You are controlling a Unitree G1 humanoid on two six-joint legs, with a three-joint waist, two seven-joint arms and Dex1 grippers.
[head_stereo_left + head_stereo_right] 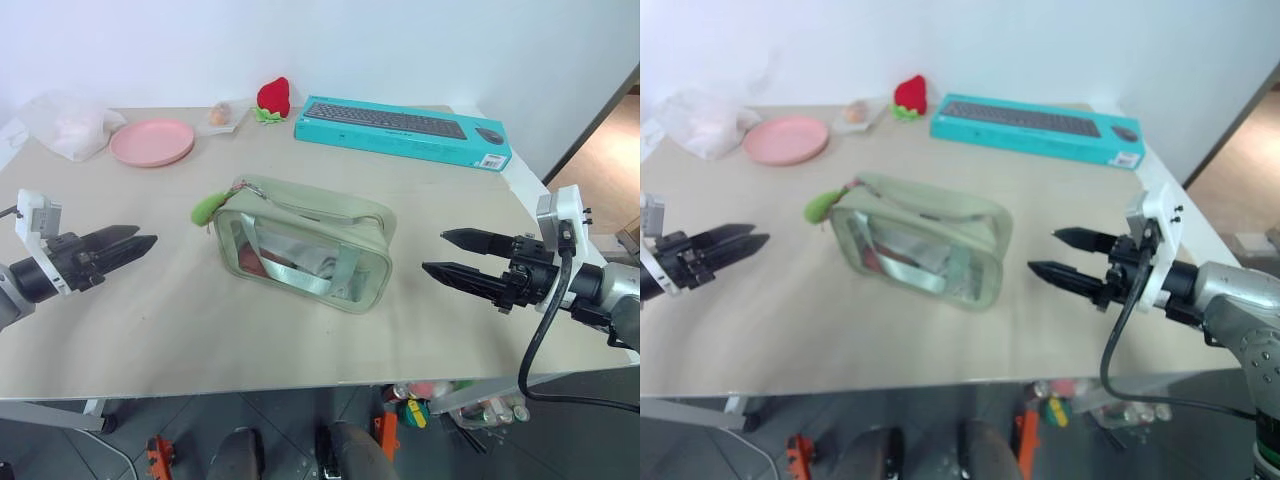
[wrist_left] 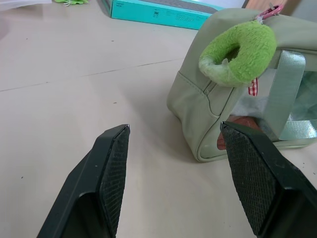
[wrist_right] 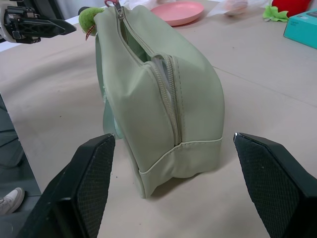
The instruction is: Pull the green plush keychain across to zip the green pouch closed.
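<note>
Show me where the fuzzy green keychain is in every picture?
Left eye view: the green plush keychain hangs at the green pouch's left end.
Right eye view: same place, left end of the pouch.
Left wrist view: big and close, on the pouch's near corner.
Right wrist view: tiny, at the pouch's far end.
Shared landmark: the pouch.

Beige table (image 1: 150, 330), green pouch (image 1: 305, 245), pink plate (image 1: 152, 142), teal keyboard box (image 1: 402, 131), strawberry plush (image 1: 273, 98)

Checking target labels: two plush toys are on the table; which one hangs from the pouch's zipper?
The green plush keychain, a lime fuzzy ring at the green pouch's left end. The red strawberry plush sits apart at the far edge, beside the teal keyboard box.
</note>
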